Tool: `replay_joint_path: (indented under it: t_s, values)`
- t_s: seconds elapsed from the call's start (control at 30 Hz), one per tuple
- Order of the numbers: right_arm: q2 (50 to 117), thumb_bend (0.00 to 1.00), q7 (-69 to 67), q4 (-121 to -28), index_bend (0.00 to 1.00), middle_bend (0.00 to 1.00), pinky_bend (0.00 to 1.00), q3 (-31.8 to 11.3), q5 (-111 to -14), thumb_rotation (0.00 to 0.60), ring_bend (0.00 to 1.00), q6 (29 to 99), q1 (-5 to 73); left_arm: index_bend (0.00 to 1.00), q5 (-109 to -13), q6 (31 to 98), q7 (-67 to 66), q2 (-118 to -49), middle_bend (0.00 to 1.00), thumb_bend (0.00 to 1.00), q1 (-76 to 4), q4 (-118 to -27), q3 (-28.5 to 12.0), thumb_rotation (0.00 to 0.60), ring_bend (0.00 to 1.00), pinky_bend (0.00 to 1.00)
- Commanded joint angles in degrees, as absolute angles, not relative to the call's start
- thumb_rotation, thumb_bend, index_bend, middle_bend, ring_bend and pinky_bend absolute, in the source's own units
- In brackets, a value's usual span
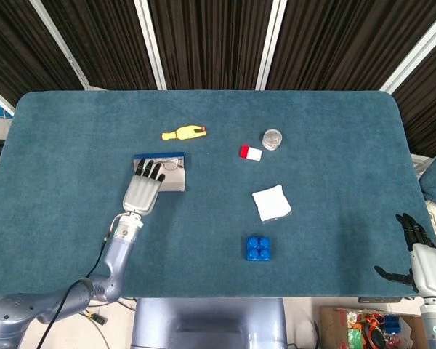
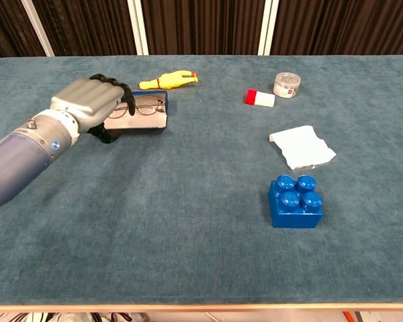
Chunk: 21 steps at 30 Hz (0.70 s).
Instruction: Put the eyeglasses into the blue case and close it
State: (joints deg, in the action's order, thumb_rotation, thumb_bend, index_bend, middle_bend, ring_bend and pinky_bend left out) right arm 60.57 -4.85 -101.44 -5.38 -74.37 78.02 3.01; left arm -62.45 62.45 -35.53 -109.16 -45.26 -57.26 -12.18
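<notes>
- Blue hinged case (image 2: 142, 119) lies open on the teal felt desk (image 1: 334, 153), the thin wire-framed eyeglasses (image 2: 142, 105) inside it by the far wall.
- Left hand (image 1: 144, 191) curls round the left end of the case's raised pale flap, dark fingertips (image 1: 149, 169) reaching the glasses; I cannot tell whether it grips anything.
- Right hand (image 1: 416, 251) hangs off the desk's right edge, fingers apart, holding nothing.
- Yellow rubber chicken toy (image 1: 183, 133) lies just behind the case.

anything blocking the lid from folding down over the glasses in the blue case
Nothing visible does. The eyeglasses already lie in the blue case, and the left hand is folding its lid up. The yellow toy chicken lies apart behind it.
</notes>
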Motion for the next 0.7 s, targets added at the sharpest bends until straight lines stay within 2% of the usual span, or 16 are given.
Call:
replay_joint_path:
  t_s: [0.03, 0.3, 0.7]
  values:
    - [60.55, 0.08, -4.84, -101.46, 0.02, 0.0, 0.19, -5.38, -74.34, 0.6, 0.06, 78.0, 3.01, 0.38, -62.4, 62.74, -35.85, -109.61, 0.13, 0.43, -46.01, -56.33, -13.35, 0.6, 0.06, 0.06]
    - [60.5, 0.08, -4.84, -101.48, 0.02, 0.0, 0.19, -5.34, -74.31, 0.6, 0.06, 77.91, 3.03, 0.38, -60.54, 61.36, -36.62, -110.44, 0.13, 0.41, -46.42, -54.13, -14.8, 0.6, 0.06, 0.06]
    - [60.46, 0.08, -4.81, -101.61, 0.02, 0.0, 0.19, -5.42, -73.99, 0.6, 0.06, 77.67, 3.12, 0.51, -59.96, 60.08, -35.01, -110.17, 0.13, 0.4, -45.38, -54.15, -14.63, 0.6, 0.06, 0.05]
